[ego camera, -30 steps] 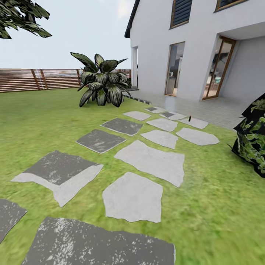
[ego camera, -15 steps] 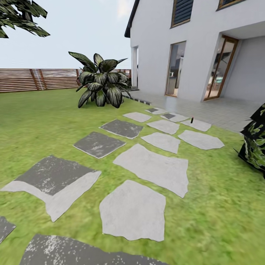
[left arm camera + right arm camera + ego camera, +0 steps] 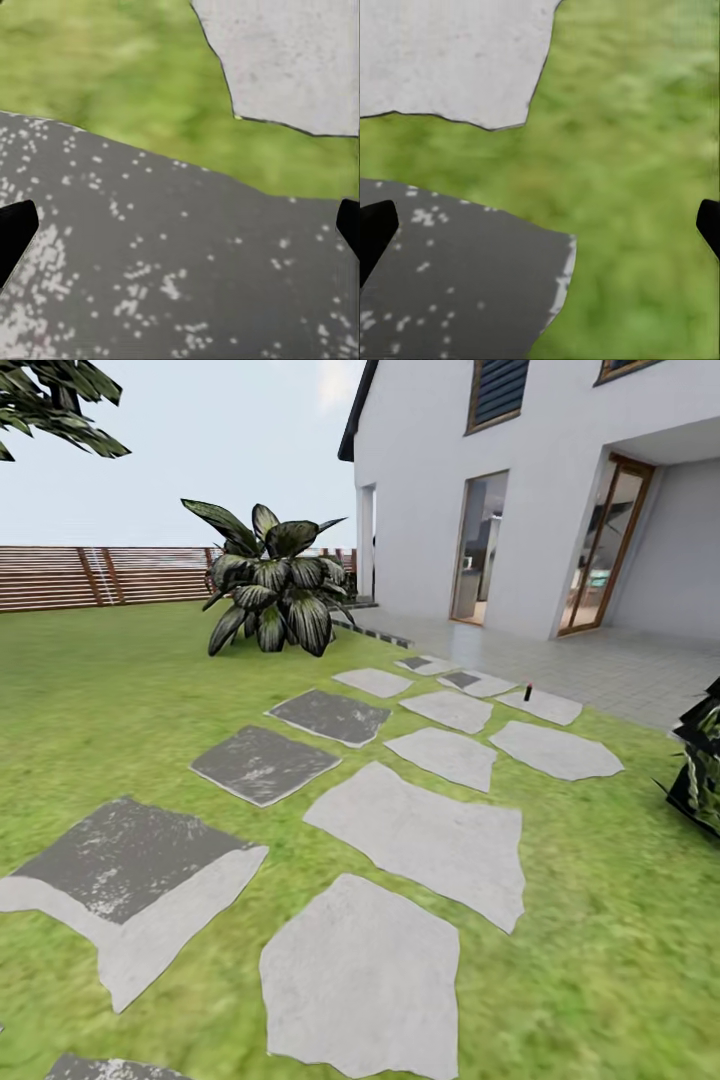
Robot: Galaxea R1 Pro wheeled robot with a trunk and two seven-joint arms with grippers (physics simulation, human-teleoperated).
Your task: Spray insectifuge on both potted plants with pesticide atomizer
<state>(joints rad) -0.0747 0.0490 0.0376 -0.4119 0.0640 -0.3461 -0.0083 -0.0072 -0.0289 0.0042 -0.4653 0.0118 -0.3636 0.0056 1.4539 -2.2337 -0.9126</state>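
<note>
Both tools are spread wide and hold nothing: left tool (image 3: pixel 180 229) over a dark paving stone (image 3: pixel 150 262), right tool (image 3: pixel 540 225) over grass (image 3: pixel 637 172).

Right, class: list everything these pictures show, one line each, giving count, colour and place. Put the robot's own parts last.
Pesticide atomizer: one, dark with red top, upright on a far paving stone.
Paving stones: about a dozen, light and dark grey, set in the lawn.
Lawn: one, green, across the foreground.
Leafy plant: one, dark green, beside the house corner.
Bush: one, dark green, right edge.
Fence: one, brown wood, far left.
House: one, white, right background.
Left gripper: black fingertips, wide apart, over dark stone.
Right gripper: black fingertips, wide apart, over grass and stone.
</note>
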